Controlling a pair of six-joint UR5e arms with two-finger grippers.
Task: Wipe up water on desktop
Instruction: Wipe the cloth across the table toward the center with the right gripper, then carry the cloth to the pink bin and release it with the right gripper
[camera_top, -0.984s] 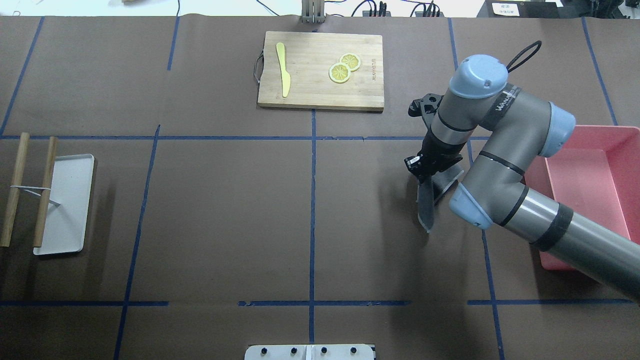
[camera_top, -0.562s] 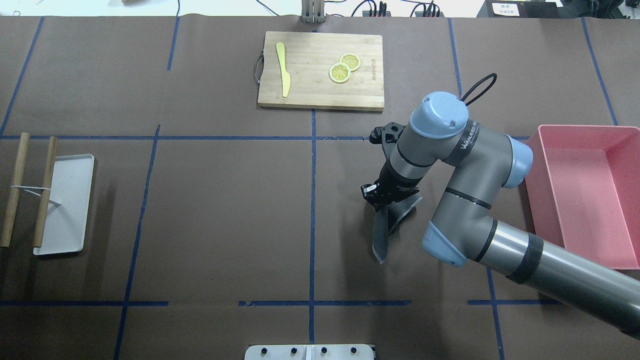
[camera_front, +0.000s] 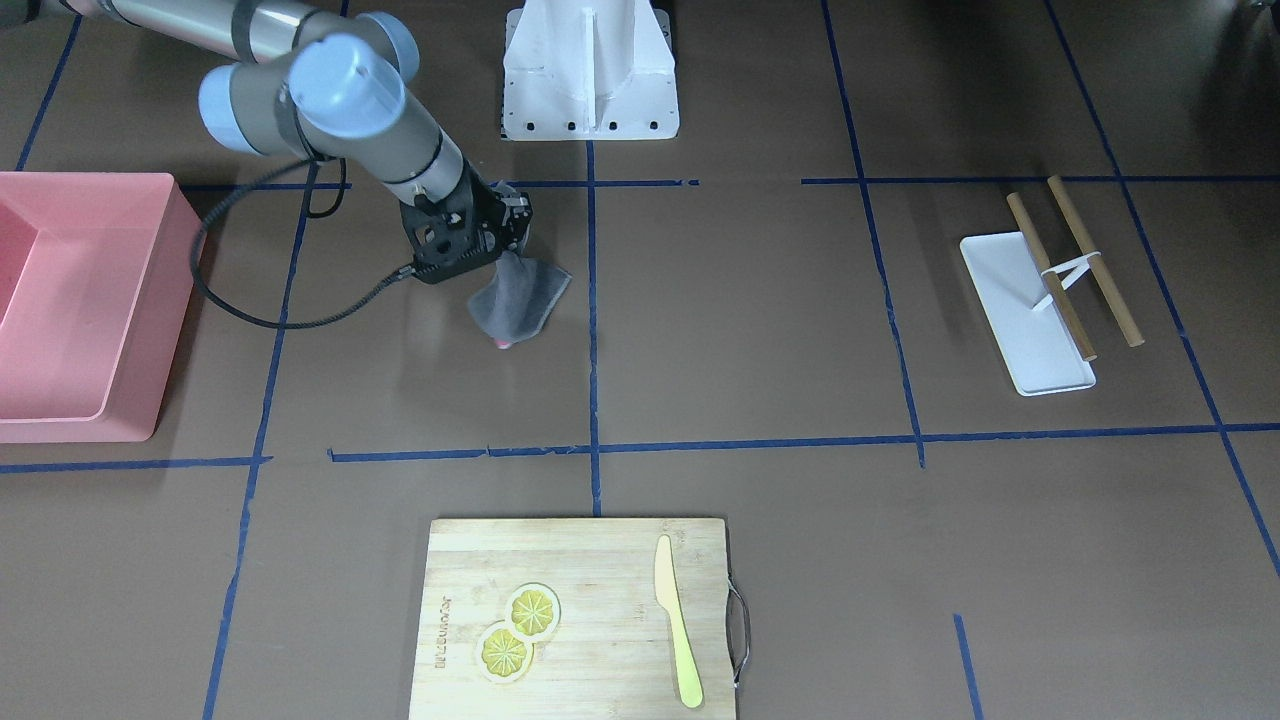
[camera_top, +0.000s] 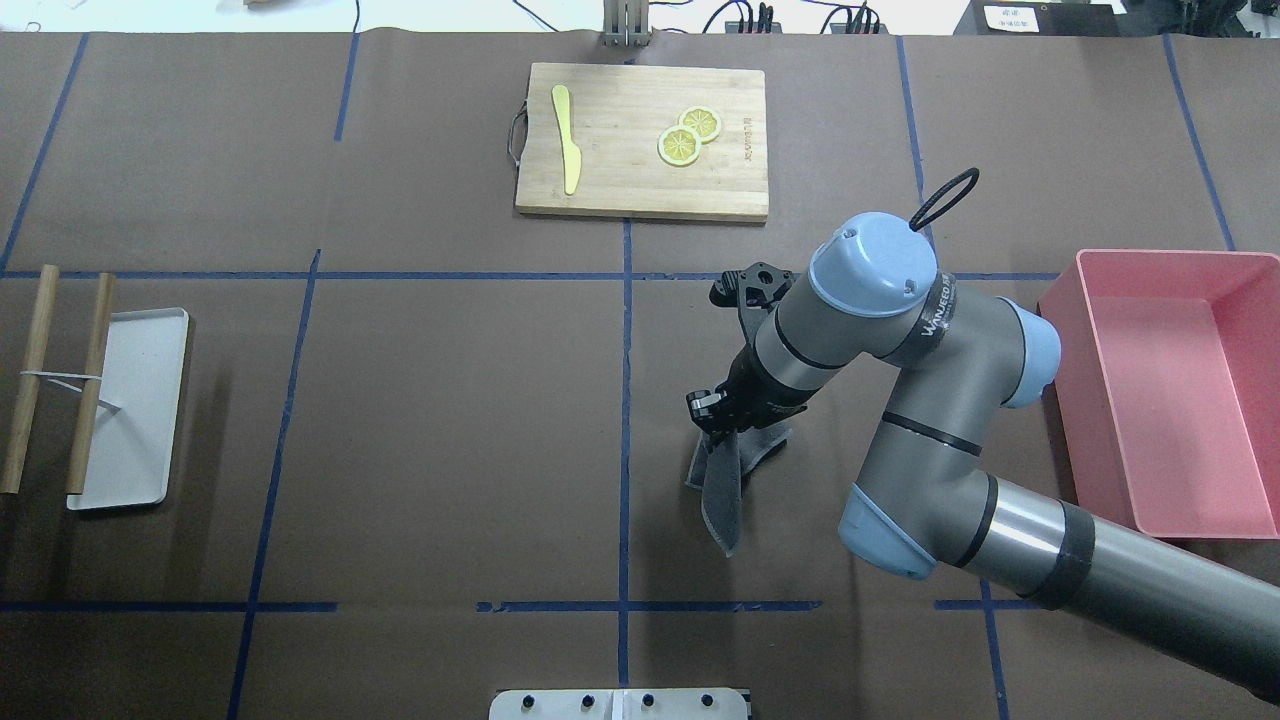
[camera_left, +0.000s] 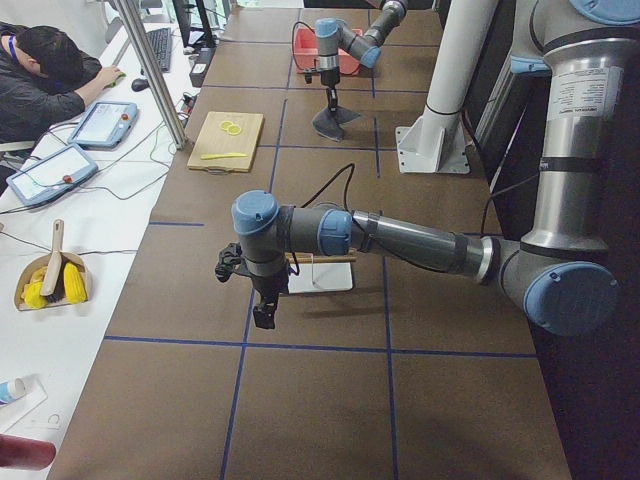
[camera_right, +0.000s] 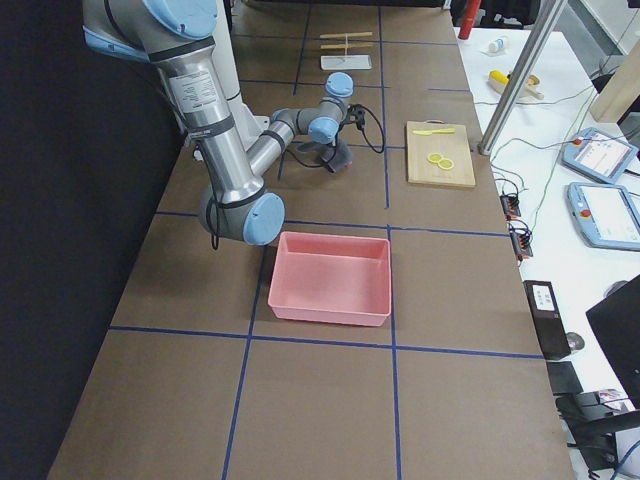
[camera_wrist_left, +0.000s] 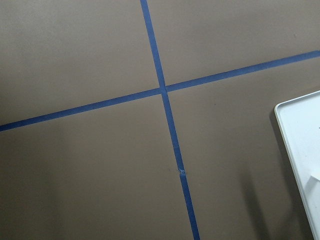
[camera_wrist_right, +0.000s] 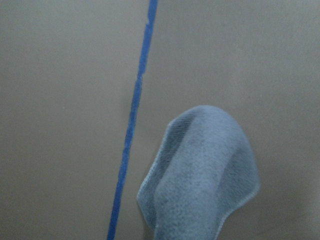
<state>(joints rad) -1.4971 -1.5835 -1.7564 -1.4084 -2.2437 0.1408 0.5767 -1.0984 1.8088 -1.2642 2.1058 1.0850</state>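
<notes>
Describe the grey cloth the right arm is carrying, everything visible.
The grey cloth looks like soft, finely textured fabric with a stitched edge. The right gripper pinches its top, so it hangs in loose folds over the desktop, beside a blue tape line. Whether its lower end touches the desktop is unclear.

Left gripper jaws too small to judge; cloth blurred, cropped below; pink bin cut off.

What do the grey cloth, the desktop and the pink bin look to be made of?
Grey cloth: likely microfibre; fuzzy nap, bound edge, hangs limp.
Desktop: looks like a matte brown paper-like covering; flat, no glare. What lies beneath cannot be told.
Pink bin: probably moulded plastic; smooth uniform colour, rounded corners.
</notes>
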